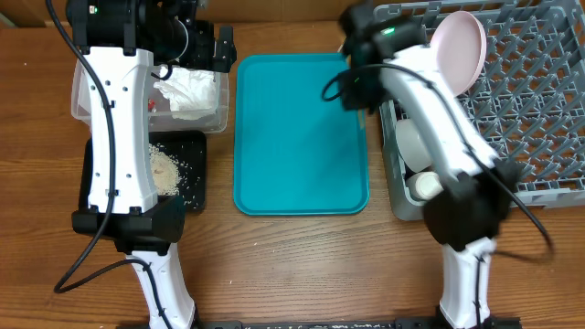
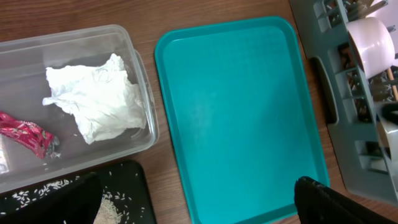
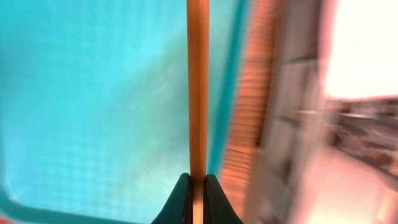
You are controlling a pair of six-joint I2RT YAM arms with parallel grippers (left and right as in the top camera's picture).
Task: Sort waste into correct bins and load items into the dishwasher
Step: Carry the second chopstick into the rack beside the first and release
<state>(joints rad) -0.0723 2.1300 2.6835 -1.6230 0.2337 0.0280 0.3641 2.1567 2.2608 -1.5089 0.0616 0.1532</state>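
The chopstick (image 3: 198,87) is sitting pinched partway along between the fingers of the right gripper (image 3: 198,186). In the right wrist view we are reading its long axis as running straight from 6 to 12 o'clock, in line with the fingers. Under it the teal tray (image 3: 93,93) is spreading towards 9 o'clock, and the grey dish rack (image 3: 292,124), blurred, is lying at 3 o'clock. We are judging that the coming move is turning on this: the rack is lying sideways from the stick, not along it. The left gripper (image 2: 196,193), fingers spread wide and holding nothing, is hanging by the clear tub (image 2: 74,34), beyond the tray's 9 o'clock edge, so the right arm is the nearer.
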